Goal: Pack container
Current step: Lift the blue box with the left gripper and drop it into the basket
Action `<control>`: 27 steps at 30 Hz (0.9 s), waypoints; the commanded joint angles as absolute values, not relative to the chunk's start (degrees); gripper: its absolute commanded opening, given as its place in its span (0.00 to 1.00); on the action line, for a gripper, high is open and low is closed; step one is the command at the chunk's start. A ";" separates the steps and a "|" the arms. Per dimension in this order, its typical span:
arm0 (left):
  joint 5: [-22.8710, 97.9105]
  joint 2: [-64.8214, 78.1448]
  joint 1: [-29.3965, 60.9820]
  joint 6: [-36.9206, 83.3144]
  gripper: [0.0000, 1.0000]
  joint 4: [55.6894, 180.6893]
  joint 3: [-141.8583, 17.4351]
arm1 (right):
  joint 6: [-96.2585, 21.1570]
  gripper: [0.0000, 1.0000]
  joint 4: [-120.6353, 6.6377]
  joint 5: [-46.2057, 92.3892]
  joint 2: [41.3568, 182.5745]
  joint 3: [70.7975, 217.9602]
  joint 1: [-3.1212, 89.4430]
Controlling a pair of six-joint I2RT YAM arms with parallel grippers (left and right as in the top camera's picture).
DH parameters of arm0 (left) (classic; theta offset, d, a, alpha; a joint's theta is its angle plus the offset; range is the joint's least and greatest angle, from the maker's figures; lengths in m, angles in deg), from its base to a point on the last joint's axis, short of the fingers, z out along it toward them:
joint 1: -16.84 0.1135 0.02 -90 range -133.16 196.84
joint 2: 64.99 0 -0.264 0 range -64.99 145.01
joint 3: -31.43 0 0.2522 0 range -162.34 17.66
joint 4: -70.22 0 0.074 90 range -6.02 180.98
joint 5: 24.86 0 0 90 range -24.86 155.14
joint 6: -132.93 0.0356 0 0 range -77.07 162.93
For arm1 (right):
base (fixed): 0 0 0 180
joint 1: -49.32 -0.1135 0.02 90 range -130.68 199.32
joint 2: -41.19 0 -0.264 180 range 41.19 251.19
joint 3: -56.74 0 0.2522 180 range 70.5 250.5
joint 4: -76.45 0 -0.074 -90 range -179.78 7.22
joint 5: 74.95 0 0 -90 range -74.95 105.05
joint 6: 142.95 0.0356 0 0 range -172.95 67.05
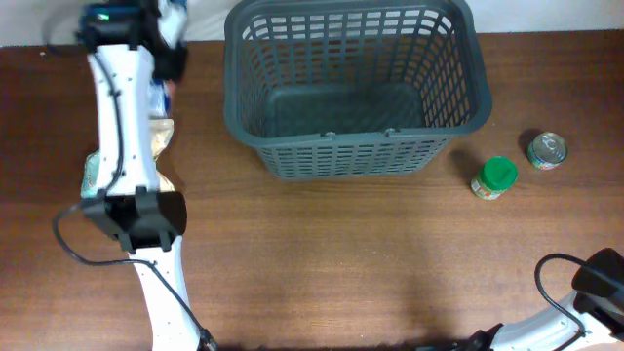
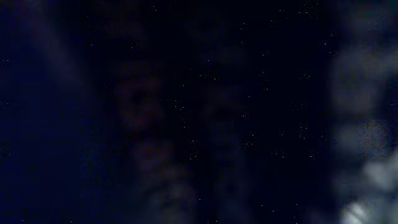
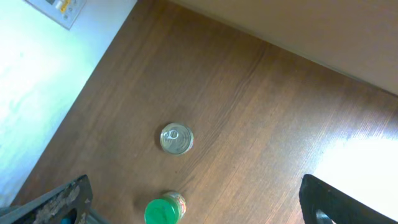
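Brown wood-grain tabletop (image 1: 322, 253) fills the scene, with pale wall at its far edge. Nearest, at the near right corner, the right gripper (image 3: 193, 190) hangs with its fingers spread wide, one at each lower corner of its wrist view, and nothing between them. Just ahead of it stands a small glass jar with a green screw lid (image 1: 495, 176), and just beyond that, close but apart, a short silver tin can with a ring-pull top (image 1: 547, 150). Both stand upright. The jar wears a yellowish label, too small to read, and the can's side print cannot be made out either. From these two, the large dark grey slotted plastic shopping basket (image 1: 356, 156) lies to the left and a little farther off, at the far middle of the table. Its long axis runs left to right and it looks empty. The right arm is plainly the nearer one to the jar and can, so I judge the carry would run leftward over the basket's right wall. The left gripper (image 1: 168, 58) sits far left beside the basket, above a crinkly tan packet (image 1: 162, 136). Its wrist view is dark and blurred, so whether it is spread or holding anything cannot be told.
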State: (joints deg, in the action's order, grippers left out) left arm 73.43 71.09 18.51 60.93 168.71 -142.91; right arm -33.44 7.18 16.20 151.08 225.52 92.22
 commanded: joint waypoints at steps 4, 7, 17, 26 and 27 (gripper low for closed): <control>66.13 65.23 10.67 67.05 0.02 167.40 -162.08 | -32.92 0.99 7.51 16.52 151.25 225.54 92.48; 62.24 63.74 3.76 78.59 0.02 166.05 -162.08 | -32.92 0.99 7.51 16.50 151.28 225.54 92.48; 67.84 68.24 -16.92 113.50 0.02 161.65 -148.74 | -32.92 0.99 7.51 16.50 151.28 225.54 92.48; 82.57 81.27 -14.75 113.24 0.02 151.20 -136.81 | -32.92 0.99 7.51 16.52 151.25 225.57 92.48; 83.20 82.49 -14.34 113.24 0.02 150.48 -136.81 | -32.92 0.99 7.51 16.50 151.28 225.54 92.48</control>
State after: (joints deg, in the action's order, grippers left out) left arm 80.27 80.79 -16.09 112.43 152.54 -136.59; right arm -33.42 7.18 16.20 151.10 225.52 92.22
